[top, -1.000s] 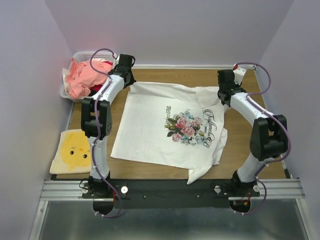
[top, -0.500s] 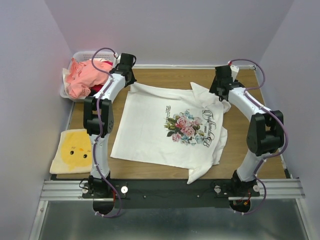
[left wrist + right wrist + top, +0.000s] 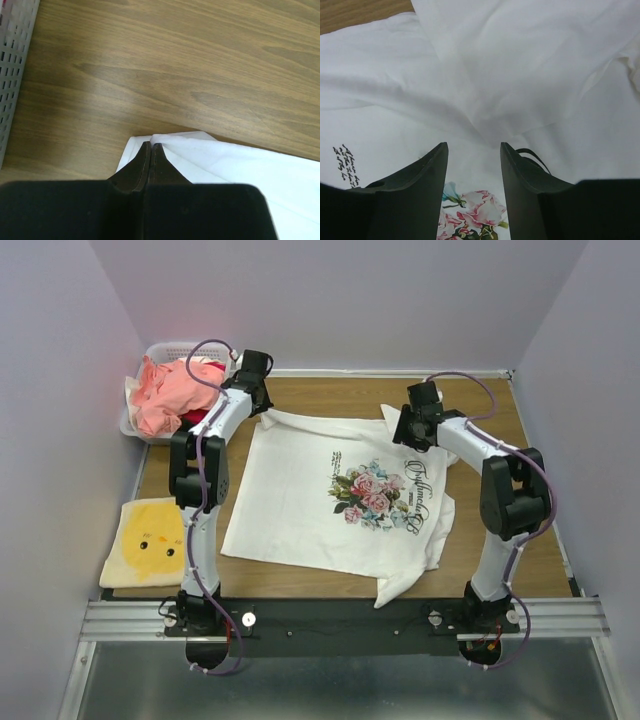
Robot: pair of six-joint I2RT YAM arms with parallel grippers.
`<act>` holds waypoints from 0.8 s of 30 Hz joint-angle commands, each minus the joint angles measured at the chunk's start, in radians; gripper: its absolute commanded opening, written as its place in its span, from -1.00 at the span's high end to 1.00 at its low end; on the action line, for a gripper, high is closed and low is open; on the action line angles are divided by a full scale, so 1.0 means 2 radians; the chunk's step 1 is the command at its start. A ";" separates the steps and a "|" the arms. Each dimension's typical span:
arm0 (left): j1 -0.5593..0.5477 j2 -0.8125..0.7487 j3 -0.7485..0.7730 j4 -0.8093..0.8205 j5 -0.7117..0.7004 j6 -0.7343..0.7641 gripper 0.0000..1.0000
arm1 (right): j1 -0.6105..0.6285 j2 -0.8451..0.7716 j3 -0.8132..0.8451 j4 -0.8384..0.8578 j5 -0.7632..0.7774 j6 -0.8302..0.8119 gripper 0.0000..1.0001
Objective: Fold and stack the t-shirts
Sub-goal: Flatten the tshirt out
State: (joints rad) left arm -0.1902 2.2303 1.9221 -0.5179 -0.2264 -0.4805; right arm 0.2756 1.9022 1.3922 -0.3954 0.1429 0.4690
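Lying spread, chest side up, across the middle of the wooden counter (image 3: pixel 330 392): one white t-shirt (image 3: pixel 300 490). Floral print (image 3: pixel 372 492) with dark script lettering sits right of centre. Right side of the shirt is rumpled, with a sleeve folded over near the far right corner and another flap trailing toward the near edge.

Left claw (image 3: pixel 151 146): clenched, fingers pressed together, tips pinching the far left corner of the white t-shirt. The cloth rises to a small peak right at the tips. Bare wood lies beyond it.

Right claw (image 3: pixel 472 146): released, fingers standing apart with nothing between them. It is over the far right part of the shirt, just beyond the print, above overlapping folds of white cloth. Cannot tell whether the tips touch the fabric.

Basket (image 3: pixel 168 346): white lattice plastic, at the far left corner of the counter, holding salmon-pink and red t-shirts (image 3: pixel 172 392) in a loose heap.

Yellow folded cloth (image 3: pixel 148 540): flat at the near left, beside the left arm, well apart from the white shirt.
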 commanded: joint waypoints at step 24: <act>0.011 0.022 0.016 -0.008 0.001 0.011 1.00 | -0.001 0.066 0.045 -0.015 0.079 0.010 0.09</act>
State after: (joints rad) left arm -0.1802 2.2547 1.9240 -0.5228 -0.2256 -0.4702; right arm 0.2749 2.0220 1.4425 -0.4122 0.2268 0.4896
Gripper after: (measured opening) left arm 0.012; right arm 0.471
